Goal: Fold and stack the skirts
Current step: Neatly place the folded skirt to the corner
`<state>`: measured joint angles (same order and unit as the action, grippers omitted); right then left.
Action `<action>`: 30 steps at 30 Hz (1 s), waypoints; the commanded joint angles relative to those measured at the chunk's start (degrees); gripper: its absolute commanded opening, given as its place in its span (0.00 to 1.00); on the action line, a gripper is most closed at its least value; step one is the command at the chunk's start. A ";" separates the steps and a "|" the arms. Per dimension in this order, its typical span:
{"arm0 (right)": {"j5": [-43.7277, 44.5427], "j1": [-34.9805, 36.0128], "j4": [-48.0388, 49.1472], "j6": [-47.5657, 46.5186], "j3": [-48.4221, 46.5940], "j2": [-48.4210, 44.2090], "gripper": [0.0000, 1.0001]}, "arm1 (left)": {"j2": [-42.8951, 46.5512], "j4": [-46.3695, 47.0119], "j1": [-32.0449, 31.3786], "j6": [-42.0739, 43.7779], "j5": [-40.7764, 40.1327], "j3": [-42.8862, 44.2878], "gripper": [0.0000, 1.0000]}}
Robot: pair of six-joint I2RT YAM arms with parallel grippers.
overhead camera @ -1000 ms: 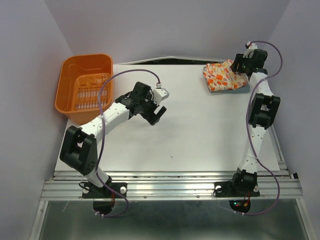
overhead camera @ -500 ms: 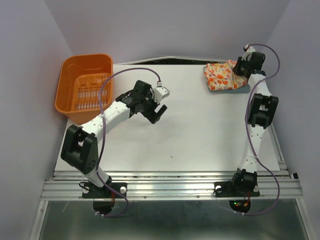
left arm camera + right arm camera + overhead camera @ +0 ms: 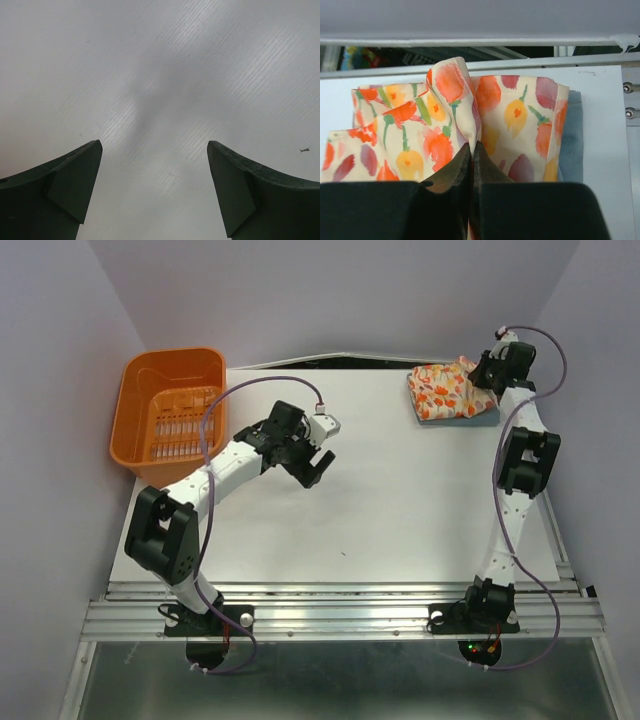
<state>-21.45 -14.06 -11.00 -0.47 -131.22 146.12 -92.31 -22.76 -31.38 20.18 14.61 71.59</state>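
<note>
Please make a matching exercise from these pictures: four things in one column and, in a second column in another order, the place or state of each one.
Things:
1. floral skirt
2. light blue skirt
3. orange basket
4. left gripper

Place or state:
A. open, above the bare table
B. at the far left corner
C. under another cloth, only one edge showing
D. a raised fold is pinched by the right gripper

Pairs: 1-D, 2-C, 3-B, 4-A
</note>
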 commanded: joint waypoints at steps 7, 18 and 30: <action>-5.35 -7.20 7.40 16.36 1.66 -3.04 0.01 | -0.85 -0.79 0.44 -0.50 1.30 3.99 0.98; -5.62 -7.20 6.61 13.13 4.30 -1.28 0.60 | -1.47 -1.67 0.53 -0.23 1.65 4.35 0.98; -5.96 -7.20 17.14 22.61 11.59 -12.79 0.95 | -0.06 -0.62 0.70 -1.46 2.61 2.41 0.98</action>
<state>-26.79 -20.91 -4.19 15.92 -123.07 142.65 -94.37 -23.83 -31.00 19.77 15.75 73.32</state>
